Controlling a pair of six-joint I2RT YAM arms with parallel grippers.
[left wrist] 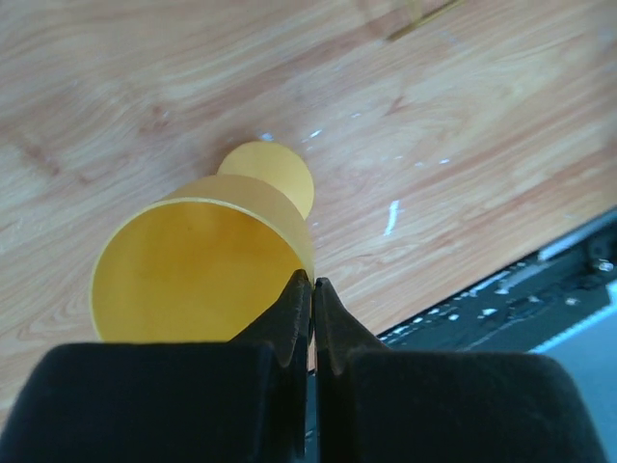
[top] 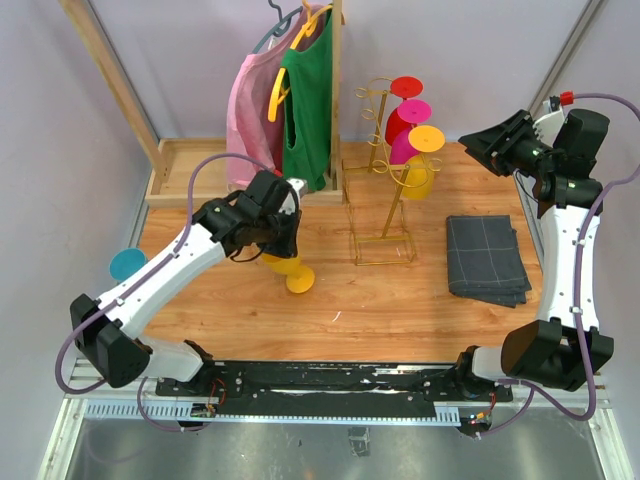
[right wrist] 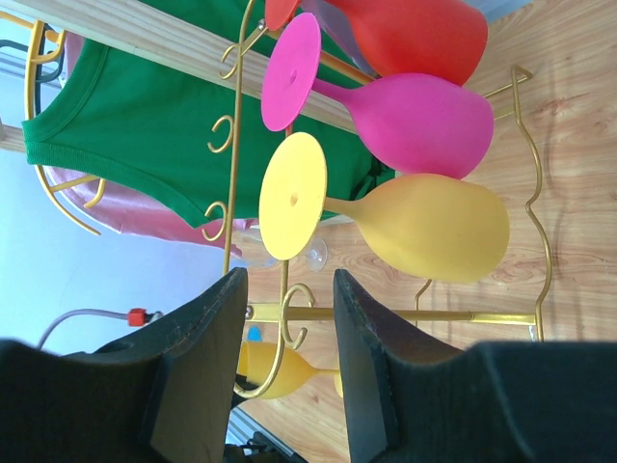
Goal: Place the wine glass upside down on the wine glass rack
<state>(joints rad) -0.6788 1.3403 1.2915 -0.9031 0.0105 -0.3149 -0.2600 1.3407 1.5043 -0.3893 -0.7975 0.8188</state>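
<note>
wine glass (left wrist: 193, 270) on side, foot nearward | left gripper (left wrist: 313, 286) clamped, seemingly on rim | right gripper (right wrist: 289, 318) half-open, empty

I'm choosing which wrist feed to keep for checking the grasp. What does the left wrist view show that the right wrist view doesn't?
Left wrist only: the close view into the mouth of the yellow wine glass, with the left gripper's fingertips shut on its rim. Right wrist only: the open right gripper facing the hooks of the wine glass rack, where a red glass, pink glass and second yellow glass hang upside down; a green shirt. Both: the left gripper at the first yellow glass; the wooden table.
</note>
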